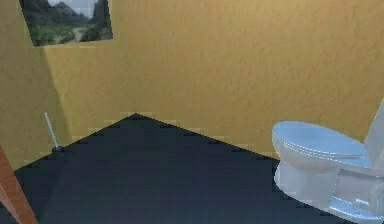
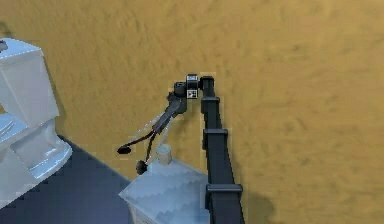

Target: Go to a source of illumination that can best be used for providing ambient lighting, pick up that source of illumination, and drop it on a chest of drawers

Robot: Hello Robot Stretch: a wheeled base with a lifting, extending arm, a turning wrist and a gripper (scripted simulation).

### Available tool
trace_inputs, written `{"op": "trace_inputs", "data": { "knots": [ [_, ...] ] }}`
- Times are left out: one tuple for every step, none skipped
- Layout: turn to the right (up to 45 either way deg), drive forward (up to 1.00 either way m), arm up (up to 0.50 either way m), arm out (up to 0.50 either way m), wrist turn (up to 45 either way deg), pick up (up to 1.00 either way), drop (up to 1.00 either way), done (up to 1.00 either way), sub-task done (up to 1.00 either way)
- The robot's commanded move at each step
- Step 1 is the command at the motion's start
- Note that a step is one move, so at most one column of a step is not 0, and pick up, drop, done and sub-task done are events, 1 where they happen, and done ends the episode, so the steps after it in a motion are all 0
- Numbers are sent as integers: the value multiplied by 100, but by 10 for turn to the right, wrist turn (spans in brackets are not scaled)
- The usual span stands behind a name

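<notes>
I am seeing the dark two-finger gripper (image 2: pixel 135 155) hanging near a small pale upright cylinder (image 2: pixel 160 156), which is standing on a pale grey boxy stand (image 2: pixel 165 195); I cannot tell if the gripper is apart or together, nor whether it is holding anything. A white ceramic toilet (image 2: pixel 25 110) is sitting nearby, by the yellow wall (image 2: pixel 300 60)

Room type: bathroom, domestic. Evidence recorded:
- One white toilet (image 1: pixel 322 160) stood on the dark floor (image 1: pixel 150 175), at the floor's edge against the wall. Its tank (image 2: pixel 22 75) showed at the arm side view's left.
- One thin, pale-handled stick (image 1: pixel 49 130), brush or plunger not determinable, stood upright near the floor's far corner.
- Plain ochre-yellow walls (image 1: pixel 220 70) enclosed the space.
- One framed landscape picture (image 1: pixel 68 20) hung high on the wall.
</notes>
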Motion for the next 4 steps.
{"op": "trace_inputs", "data": {
  "knots": [
    [0, 0, 0, 0, 450, 0, 0, 0, 0],
    [0, 0, 0, 0, 450, 0, 0, 0, 0],
    [0, 0, 0, 0, 120, 0, 0, 0, 0],
    [0, 0, -30, 0, 0, 0, 0, 0, 0]
  ]
}}
